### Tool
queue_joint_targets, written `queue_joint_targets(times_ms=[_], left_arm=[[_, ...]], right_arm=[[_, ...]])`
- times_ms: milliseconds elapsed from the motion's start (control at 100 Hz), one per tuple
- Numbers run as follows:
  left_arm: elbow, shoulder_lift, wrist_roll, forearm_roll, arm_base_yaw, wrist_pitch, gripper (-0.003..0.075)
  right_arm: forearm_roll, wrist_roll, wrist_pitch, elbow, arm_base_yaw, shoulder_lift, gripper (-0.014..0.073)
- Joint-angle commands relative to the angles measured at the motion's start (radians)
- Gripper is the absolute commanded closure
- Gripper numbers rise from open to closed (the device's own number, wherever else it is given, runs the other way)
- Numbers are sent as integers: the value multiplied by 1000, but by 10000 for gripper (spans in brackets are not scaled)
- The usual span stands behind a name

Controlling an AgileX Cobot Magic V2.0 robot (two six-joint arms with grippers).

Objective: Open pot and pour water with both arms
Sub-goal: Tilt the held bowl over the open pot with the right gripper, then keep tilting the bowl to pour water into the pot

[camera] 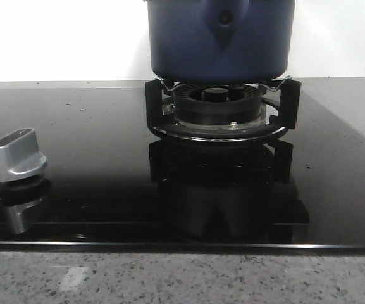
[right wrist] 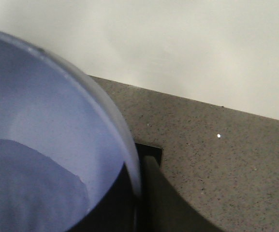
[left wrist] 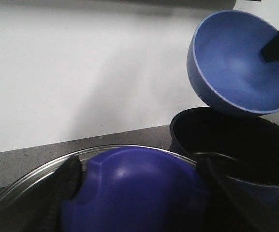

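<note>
The left end effector [left wrist: 129, 193] is clenched on the blue knob [left wrist: 134, 188] of a glass lid [left wrist: 28, 179] with a metal rim; its dark fingers [left wrist: 64, 186] hide the knob's sides, and the lid is cut off by the picture's edge. The right end effector [right wrist: 139, 193] grips the thin rim of a smooth, round blue bowl [left wrist: 236, 63], tilted above the pot [camera: 220, 38]. The pot, matte dark blue with a pointed handle mount, stands upright and uncovered on the black burner grate [camera: 220, 111] of the glossy cooktop [camera: 106, 164]; its top is out of the front view. A silver knob [camera: 18, 155] sits well apart, and the speckled bench [camera: 233, 278] runs along the front.
</note>
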Motion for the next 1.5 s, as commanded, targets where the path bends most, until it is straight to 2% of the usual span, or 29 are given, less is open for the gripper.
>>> queue_joint_targets(times_ms=[0,350,740,1200,1490], left_arm=[[-36,-21,1,-12,2,-122,399],[-36,-21,1,-12,2,-122,399],[-36,-21,1,-12,2,-122,406],[-36,-21,1,-12,2,-124,406],[-36,-21,1,-12,2,-124,406]], right_arm=[[-65,14,-79,-28,1,-48,656],[-108,14,-81,-28,3,-47,656],[-195,19,-73,-28,50,-47,656],[-227,19,-58,-28,54,-47,655],[-371,44,-64,-28,121,-47,655]])
